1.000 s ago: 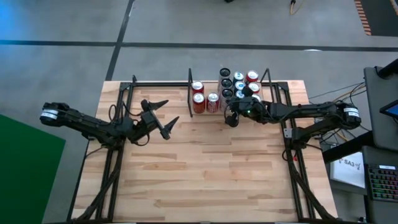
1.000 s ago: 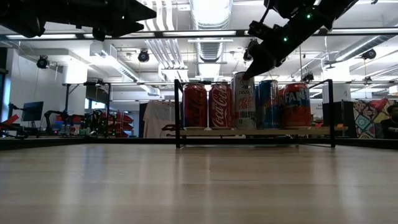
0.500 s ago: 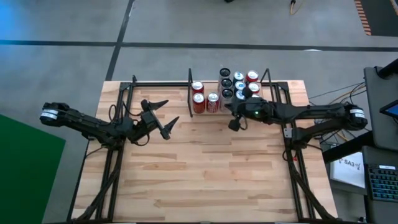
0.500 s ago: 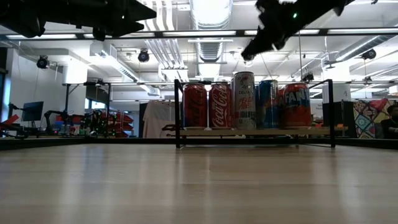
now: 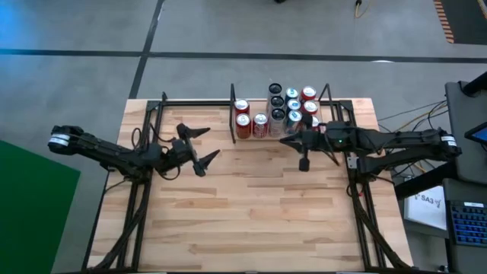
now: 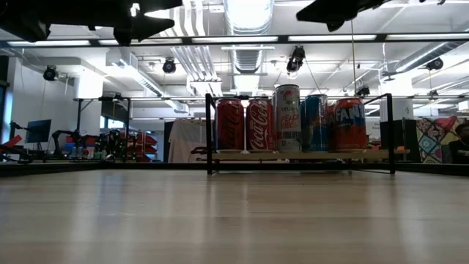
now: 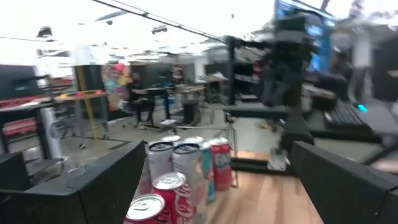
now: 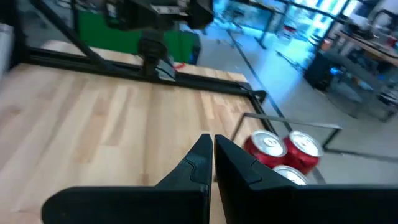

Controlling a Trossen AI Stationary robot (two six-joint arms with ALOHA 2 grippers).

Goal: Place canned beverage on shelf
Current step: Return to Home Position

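1. The white and pink can (image 6: 286, 117) stood upright on the shelf (image 6: 366, 155). In the low view it had two red cans (image 6: 244, 125) on one side and a blue can (image 6: 315, 122) and an orange-red can (image 6: 349, 123) on the other. None of them leaned or lay over.
2. The shelf sat against the far edge of the desk (image 5: 251, 213), a little toward the right arm's side of the middle.
3. The right hand (image 8: 212, 142) hung above the desk just in front of the shelf's near rail. Its fingers were pressed together with nothing between them. In its wrist view, red can tops showed close beside the fingers.
4. The left hand (image 5: 211, 143) was well apart from the shelf, over the left half of the desk. Its fingers were spread wide and held nothing. Its wrist view showed the cans far off between the fingers.
5. The placing looked finished, leaving only the retreat.
6. The right hand was much the nearer to the shelf, with the cans on its far side and their long axes vertical. A pull-back away from that rail would probably clear the tall tops.
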